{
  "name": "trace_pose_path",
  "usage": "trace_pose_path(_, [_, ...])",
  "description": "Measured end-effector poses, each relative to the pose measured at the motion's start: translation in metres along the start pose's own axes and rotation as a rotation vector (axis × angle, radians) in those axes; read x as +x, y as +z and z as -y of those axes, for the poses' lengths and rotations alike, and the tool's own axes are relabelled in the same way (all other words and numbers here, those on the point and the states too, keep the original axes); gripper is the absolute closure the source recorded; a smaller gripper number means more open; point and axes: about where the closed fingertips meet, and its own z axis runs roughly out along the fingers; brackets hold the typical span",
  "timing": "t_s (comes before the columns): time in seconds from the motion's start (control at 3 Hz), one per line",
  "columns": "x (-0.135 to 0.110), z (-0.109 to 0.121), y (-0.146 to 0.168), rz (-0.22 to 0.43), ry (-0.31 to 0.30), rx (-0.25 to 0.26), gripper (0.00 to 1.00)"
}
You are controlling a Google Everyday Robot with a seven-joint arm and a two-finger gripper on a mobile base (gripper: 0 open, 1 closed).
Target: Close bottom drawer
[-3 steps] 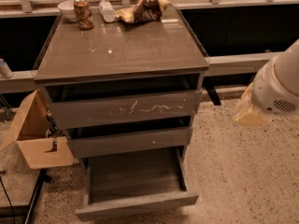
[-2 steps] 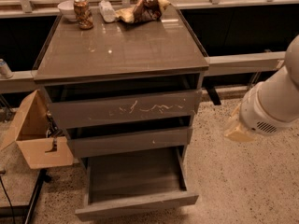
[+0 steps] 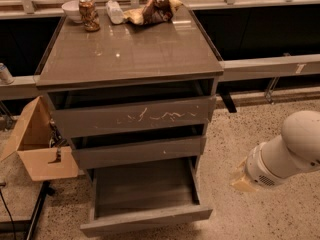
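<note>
The bottom drawer point(image 3: 144, 188) stands open under the glossy bench point(image 3: 130, 49).
The tool point(image 3: 243, 180) hangs right, over speckled floor point(image 3: 260, 129); its state cannot be told.

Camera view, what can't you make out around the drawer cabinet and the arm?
- Gripper: low at right, beside the open bottom drawer; mostly hidden behind the white arm, only a pale tip shows.
- Bottom drawer: its rear interior is covered by the middle drawer above it.
- Cardboard box, left: contents hidden by its own wall.
- Arm: cut off by the right edge.
</note>
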Motion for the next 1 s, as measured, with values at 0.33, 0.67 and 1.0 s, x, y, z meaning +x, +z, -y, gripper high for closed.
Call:
trace_pose_path(0.33, [0.000,0.000,0.000,0.000,0.000,0.000,1.00])
trace_pose_path(0.67, [0.018,-0.008,0.035,-0.007,0.030,-0.034,1.00])
trace_pose_path(1.0, [0.045,-0.020,0.087,-0.014,0.077,-0.071,1.00])
